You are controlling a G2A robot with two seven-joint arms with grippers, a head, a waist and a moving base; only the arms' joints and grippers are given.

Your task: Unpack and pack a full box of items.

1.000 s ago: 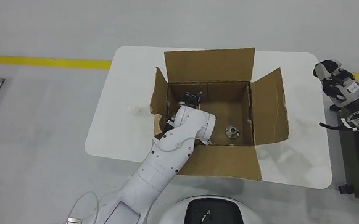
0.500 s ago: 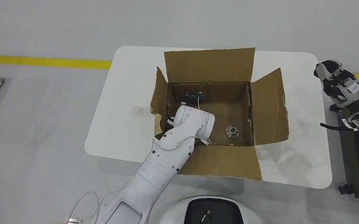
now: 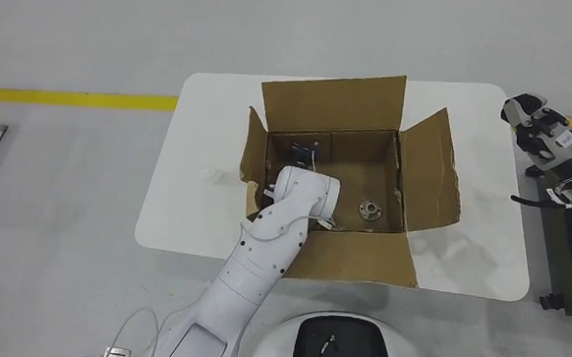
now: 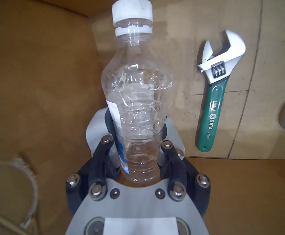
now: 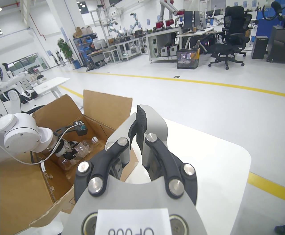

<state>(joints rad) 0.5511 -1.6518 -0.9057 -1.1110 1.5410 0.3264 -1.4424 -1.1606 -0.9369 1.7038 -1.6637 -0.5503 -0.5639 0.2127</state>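
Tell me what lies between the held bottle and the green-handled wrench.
Only bare box cardboard separates bottle and wrench, per the left wrist view.

- box (image 4: 44, 66): brown cardboard, matt, fibrous; ragged edges.
- bottle (image 4: 138, 100): clear plastic, glossy, crinkled; cap (image 4: 132, 13) white plastic, matt.
- wrench (image 4: 217, 93): polished bright metal head; green handle, smooth w/ slight sheen.
- left gripper (image 4: 133, 121): matt blk plastic links, shiny metal pins, smooth pale plate.
- right gripper (image 5: 143, 111): same mat'ls; ribbed blk pad (image 5: 137, 131).
- table (image 3: 207, 174): white, smooth, matt.
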